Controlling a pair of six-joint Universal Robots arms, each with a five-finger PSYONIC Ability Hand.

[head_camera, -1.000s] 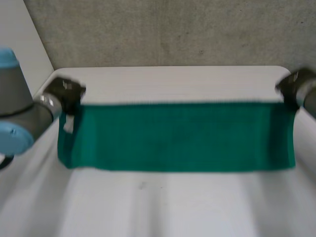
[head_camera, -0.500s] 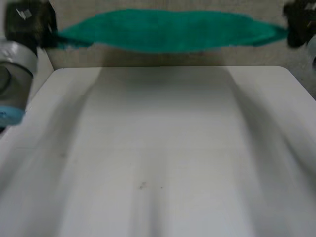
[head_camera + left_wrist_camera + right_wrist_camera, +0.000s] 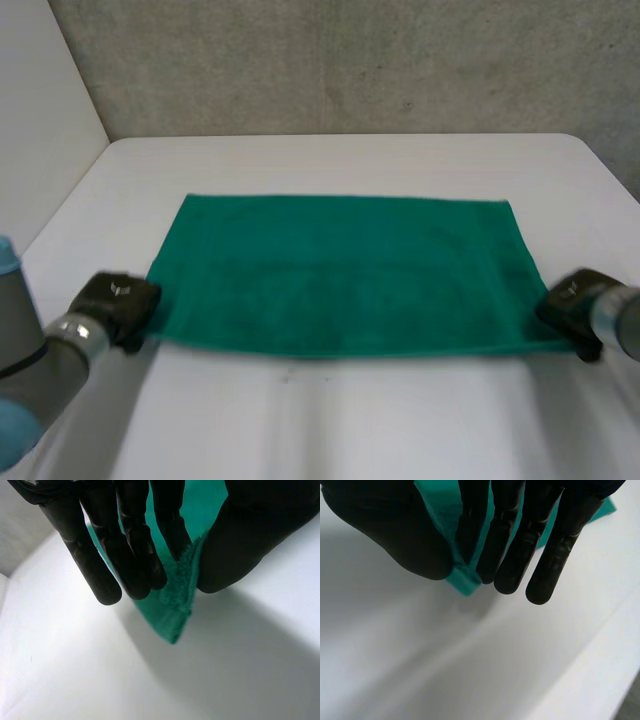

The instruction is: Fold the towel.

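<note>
Two towel (image 3: 340, 270) corners pinched, by left robot hand (image 3: 118, 303), right robot hand (image 3: 568, 304); white table (image 3: 340, 425); grey wall (image 3: 350, 60) behind.

White table (image 3: 350, 420), green towel (image 3: 340, 270) spread flat across its middle

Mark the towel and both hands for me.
towel (image 3: 340, 275), head view, its middle.
left hand (image 3: 118, 302), head view, its back.
right hand (image 3: 568, 302), head view, its back.
</note>
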